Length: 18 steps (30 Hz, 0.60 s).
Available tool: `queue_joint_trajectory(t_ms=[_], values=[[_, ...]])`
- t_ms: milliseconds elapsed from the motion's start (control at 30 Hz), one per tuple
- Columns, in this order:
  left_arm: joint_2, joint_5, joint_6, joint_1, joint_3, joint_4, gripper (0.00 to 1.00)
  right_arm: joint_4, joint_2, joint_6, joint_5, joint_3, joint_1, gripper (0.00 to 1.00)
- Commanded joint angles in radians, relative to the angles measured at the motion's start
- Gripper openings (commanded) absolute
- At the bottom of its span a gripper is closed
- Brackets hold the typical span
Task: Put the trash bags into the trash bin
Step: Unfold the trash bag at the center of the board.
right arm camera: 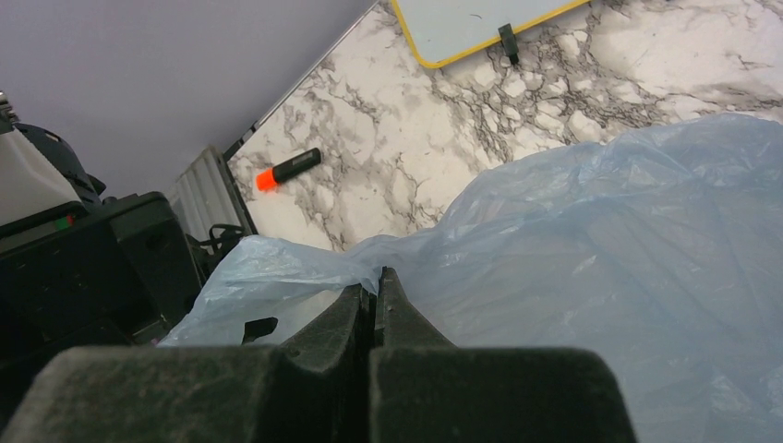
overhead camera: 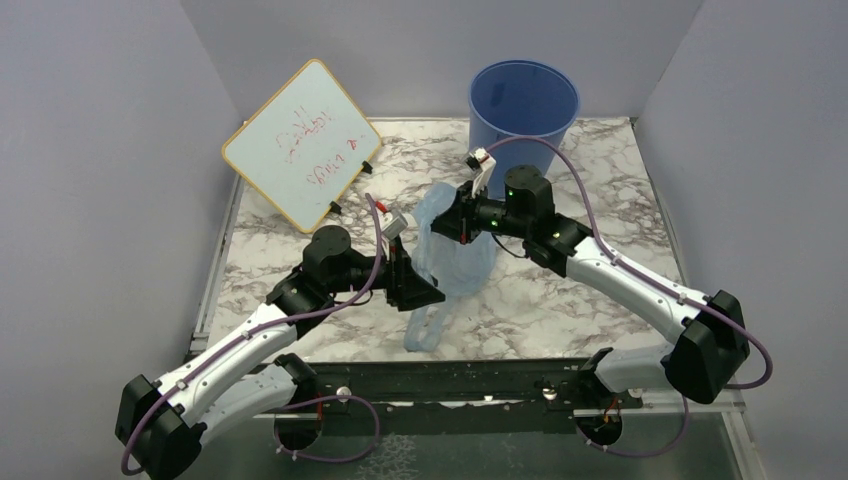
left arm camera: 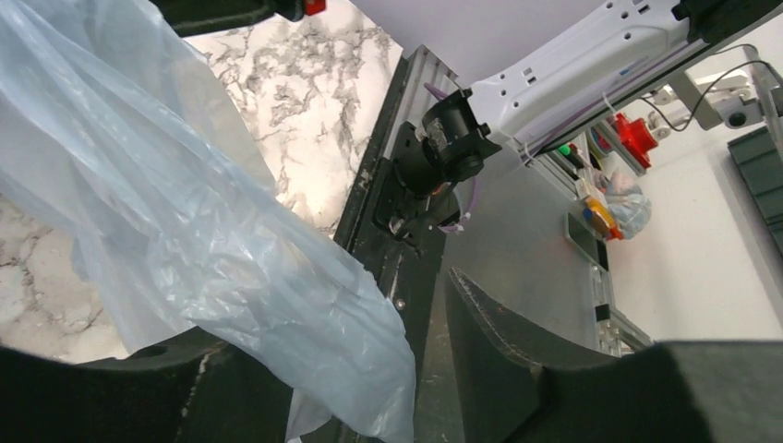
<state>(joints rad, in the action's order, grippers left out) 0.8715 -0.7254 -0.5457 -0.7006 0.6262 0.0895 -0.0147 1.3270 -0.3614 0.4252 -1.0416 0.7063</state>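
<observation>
Between the two pincers, the trash bag (overhead camera: pixel 458 258) is hanging in a loose bundle above the counter (overhead camera: pixel 620 170), with its lower tail seeming to trail on the marble. The right pincer (right arm camera: pixel 374 295) is clamping shut on a fold of the bag's upper edge, the thin film bunching right at its tips. The left pincer (overhead camera: pixel 402 262) is sitting just beside the bag with its jaws apart. Film is draping over one finger and into the gap, but nothing is pinched there yet.

The trash bin (overhead camera: pixel 520 125) is standing upright beyond the right pincer, near it but not touching, with its mouth open and no bag showing inside. By my reading, the step in hand is gathering and lifting the bag, so the task is perhaps halfway along. The next move is calling for a second hold from the left pincer. After that, the bundle needs carrying up over the rim, high enough that the floppy tail is not catching on it.

Counting: one bag, one bin, two pincers, one whiteboard (overhead camera: pixel 300 150) and one marker (right arm camera: pixel 288 169), both beyond the left pincer.
</observation>
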Motion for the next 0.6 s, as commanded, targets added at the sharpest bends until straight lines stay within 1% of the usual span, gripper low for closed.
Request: queue_joint_trajectory(t_ms=[0, 67, 133, 300, 367, 400, 433, 500, 533, 567], values=[[-0.019, -0.058, 0.0, -0.01, 0.031, 0.046, 0.49, -0.034, 0.016, -0.02, 0.041, -0.015, -0.014, 0.01], [-0.011, -0.054, -0.006, -0.01, 0.031, 0.053, 0.35, -0.034, 0.018, -0.018, 0.046, -0.015, -0.017, 0.01], [-0.004, -0.046, -0.014, -0.01, 0.03, 0.059, 0.26, -0.041, 0.013, -0.014, 0.059, -0.014, -0.018, 0.01], [-0.014, -0.013, -0.02, -0.01, 0.02, 0.075, 0.01, -0.074, 0.002, -0.006, 0.08, 0.017, -0.018, 0.01], [-0.02, 0.018, -0.02, -0.009, 0.021, 0.073, 0.0, -0.068, 0.002, 0.003, 0.08, 0.023, -0.02, 0.01], [-0.022, 0.04, -0.02, -0.009, 0.023, 0.064, 0.0, -0.059, 0.004, 0.009, 0.08, 0.021, -0.021, 0.02], [-0.029, 0.064, -0.017, -0.009, 0.03, 0.051, 0.0, -0.044, 0.007, 0.014, 0.076, 0.016, -0.02, 0.08], [-0.042, 0.132, 0.0, -0.01, 0.043, 0.005, 0.0, 0.008, 0.008, 0.027, 0.045, -0.004, -0.02, 0.28], [-0.05, 0.168, 0.016, -0.009, 0.053, -0.031, 0.0, 0.063, -0.002, 0.042, 0.021, -0.018, -0.02, 0.37], [-0.061, 0.213, 0.034, -0.01, 0.062, -0.072, 0.0, 0.09, -0.023, 0.05, -0.039, -0.022, -0.02, 0.46]])
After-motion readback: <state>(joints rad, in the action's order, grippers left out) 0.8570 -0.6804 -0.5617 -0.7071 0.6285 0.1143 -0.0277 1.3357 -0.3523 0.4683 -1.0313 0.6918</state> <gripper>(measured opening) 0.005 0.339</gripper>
